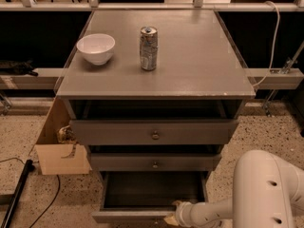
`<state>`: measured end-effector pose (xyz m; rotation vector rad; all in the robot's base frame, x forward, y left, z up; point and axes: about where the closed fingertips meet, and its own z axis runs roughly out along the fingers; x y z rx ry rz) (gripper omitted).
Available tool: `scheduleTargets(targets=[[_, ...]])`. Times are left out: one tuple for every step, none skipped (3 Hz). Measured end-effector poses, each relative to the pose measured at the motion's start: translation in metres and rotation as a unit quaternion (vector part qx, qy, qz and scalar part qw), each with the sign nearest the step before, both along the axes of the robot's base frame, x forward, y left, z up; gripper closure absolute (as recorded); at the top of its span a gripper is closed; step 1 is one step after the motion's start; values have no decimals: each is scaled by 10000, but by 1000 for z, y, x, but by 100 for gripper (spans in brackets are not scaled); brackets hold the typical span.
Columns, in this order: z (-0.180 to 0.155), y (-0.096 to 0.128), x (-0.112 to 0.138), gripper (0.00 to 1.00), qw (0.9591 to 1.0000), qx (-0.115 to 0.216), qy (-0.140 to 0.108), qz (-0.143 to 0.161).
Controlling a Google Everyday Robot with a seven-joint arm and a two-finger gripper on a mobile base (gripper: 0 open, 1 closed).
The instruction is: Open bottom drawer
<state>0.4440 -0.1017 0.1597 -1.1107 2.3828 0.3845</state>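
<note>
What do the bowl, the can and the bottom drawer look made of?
White glossy bowl: likely ceramic or plastic. Reflective can: probably aluminium. Flat matte grey bottom drawer: seemingly painted wood. The gripper sits at its front edge, right of centre.

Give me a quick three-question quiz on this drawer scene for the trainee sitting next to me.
1. Fill in: on the cabinet top, seen from the camera, the white bowl stands to the ___ of the can.
2. True or false: the bottom drawer is fully shut.
3. Choose one: where is the gripper? A. over the can. B. at the bottom drawer's front edge, right of centre. C. resting in the white bowl.

Key: 1. left. 2. False, it is pulled out and its dark inside shows. 3. B.
</note>
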Motion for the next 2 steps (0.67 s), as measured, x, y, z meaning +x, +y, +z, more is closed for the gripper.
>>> scheduleTargets(targets=[[0, 0, 0, 87, 10000, 0, 0, 0], [0, 0, 0, 65, 10000, 0, 0, 0]])
